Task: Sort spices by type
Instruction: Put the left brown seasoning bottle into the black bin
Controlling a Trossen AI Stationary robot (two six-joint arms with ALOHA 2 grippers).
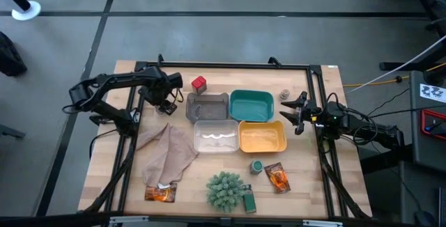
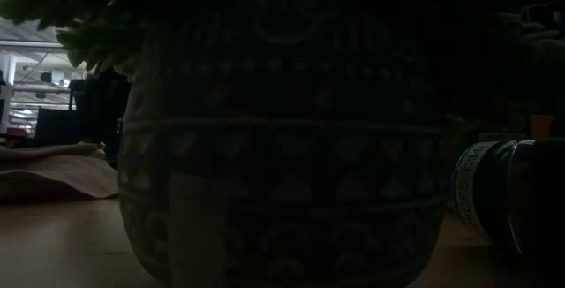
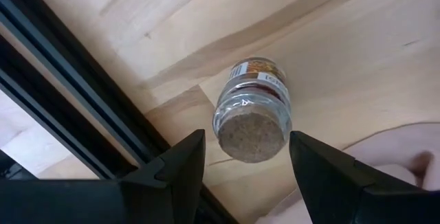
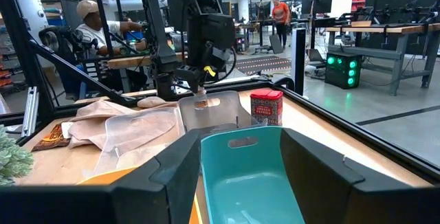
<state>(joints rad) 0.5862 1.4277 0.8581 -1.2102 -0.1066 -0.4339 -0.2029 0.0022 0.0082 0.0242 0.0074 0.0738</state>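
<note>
left gripper (image 3: pixel 246 157) hangs above a small cork-topped jar (image 3: pixel 251 114) on the desk (image 3: pixel 330 38) beside the grey tray (image 1: pixel 207 106); jaws open, straddling it, holding nothing. likely light, rigid, slick glass: grip the body below the cork.

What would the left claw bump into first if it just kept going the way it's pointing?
Probably the small cork-topped jar: the left gripper points down at it, open fingers either side of the cork. Behind it is only the wooden table.
</note>
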